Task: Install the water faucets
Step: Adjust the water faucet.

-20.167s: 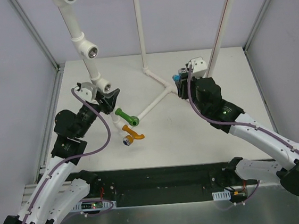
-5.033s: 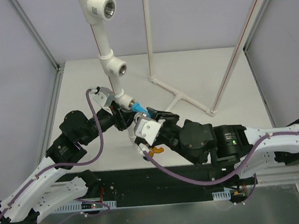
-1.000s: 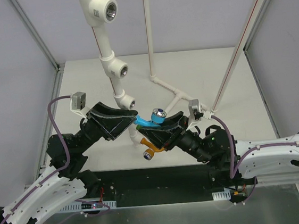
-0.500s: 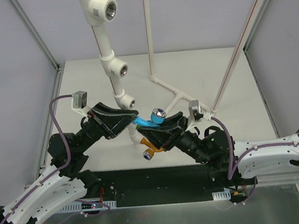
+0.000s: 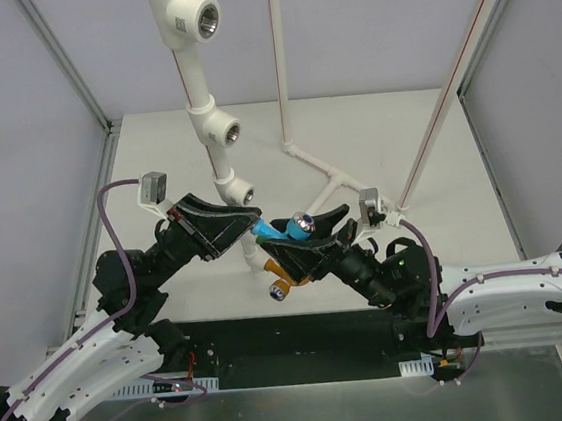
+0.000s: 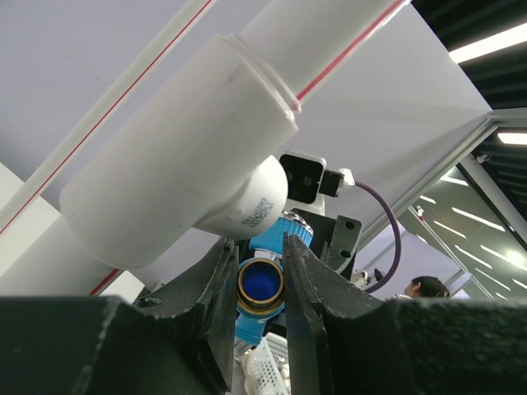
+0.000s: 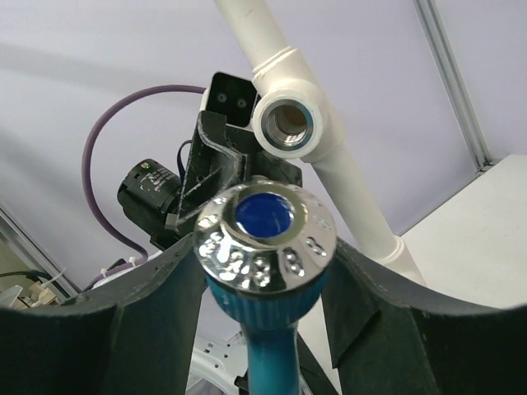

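The light blue faucet point(image 5: 269, 230) is held in the air between both grippers, just below the lowest white tee fitting point(image 5: 236, 189). My left gripper point(image 5: 250, 222) is shut on its brass threaded end point(image 6: 260, 282), right under that tee point(image 6: 177, 189). My right gripper point(image 5: 300, 237) is part open around the faucet's chrome-capped knob point(image 7: 265, 216), a finger on each side. The orange faucet point(image 5: 280, 270) is attached low on the white pipe beneath them. The green faucet is hidden.
The white pipe stand point(image 5: 215, 137) with three tee fittings rises at the centre back. A second white upright point(image 5: 278, 60) and a slanted red-striped pipe point(image 5: 449, 82) stand behind right. Frame posts line both sides.
Over the last second the blue faucet has turned, so its chrome knob dropped from above the right fingers to between them. Both arms shifted only slightly.
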`<state>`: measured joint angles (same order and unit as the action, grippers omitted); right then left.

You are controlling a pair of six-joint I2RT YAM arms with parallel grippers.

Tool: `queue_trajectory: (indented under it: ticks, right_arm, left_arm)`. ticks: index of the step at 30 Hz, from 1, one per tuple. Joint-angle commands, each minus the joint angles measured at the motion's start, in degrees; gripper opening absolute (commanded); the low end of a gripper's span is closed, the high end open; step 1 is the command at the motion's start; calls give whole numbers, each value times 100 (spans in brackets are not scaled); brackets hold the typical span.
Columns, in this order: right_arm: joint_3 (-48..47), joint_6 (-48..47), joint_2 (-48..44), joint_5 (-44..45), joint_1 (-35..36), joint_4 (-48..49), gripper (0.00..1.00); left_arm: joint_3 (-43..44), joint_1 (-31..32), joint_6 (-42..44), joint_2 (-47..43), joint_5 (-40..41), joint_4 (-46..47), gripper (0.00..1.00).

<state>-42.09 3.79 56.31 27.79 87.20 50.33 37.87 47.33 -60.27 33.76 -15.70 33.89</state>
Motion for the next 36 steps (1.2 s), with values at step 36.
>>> queue_trajectory:
  ticks: [36]
  right_arm:
    - [-555, -1065, 635, 192, -10, 1225, 63]
  left_arm:
    - [-51, 57, -714, -62, 1184, 540, 0]
